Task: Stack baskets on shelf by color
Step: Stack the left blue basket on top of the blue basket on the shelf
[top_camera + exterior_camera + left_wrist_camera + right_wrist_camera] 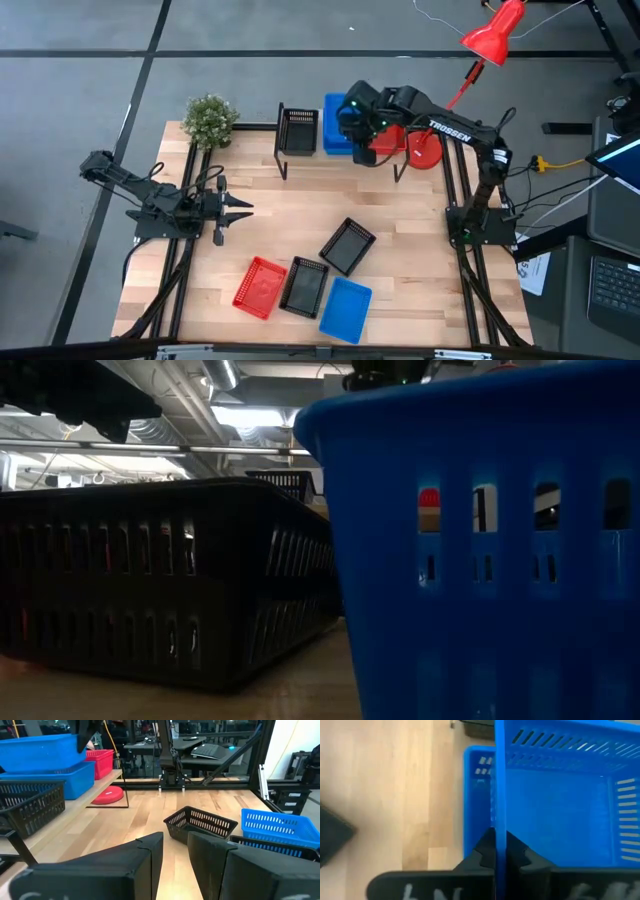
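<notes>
The shelf (300, 158) stands at the table's far side. On it sit a black basket (297, 130), a blue basket (477, 770) and a red basket (388, 140). My right gripper (352, 115) is over the shelf, shut on a second blue basket (560, 805), which it holds just above the first. Whether the two touch, I cannot tell. On the near table lie a red basket (260, 287), a black basket (304, 287), a blue basket (346, 308) and another black basket (348, 245). My left gripper (235, 208) waits open at the table's left. My right gripper pinches the upper blue basket by an end wall (500, 795), the one facing the near table. One finger (527, 857) is inside the basket and one outside. The fingers come from above, pointing down, and the basket hangs roughly level over the lower blue one.
A potted plant (210, 120) stands at the table's far left corner. A red lamp base (426, 152) sits by the shelf's right end, with its red shade (495, 32) beyond the table. Bare wood (270, 215) lies between the shelf and the near baskets.
</notes>
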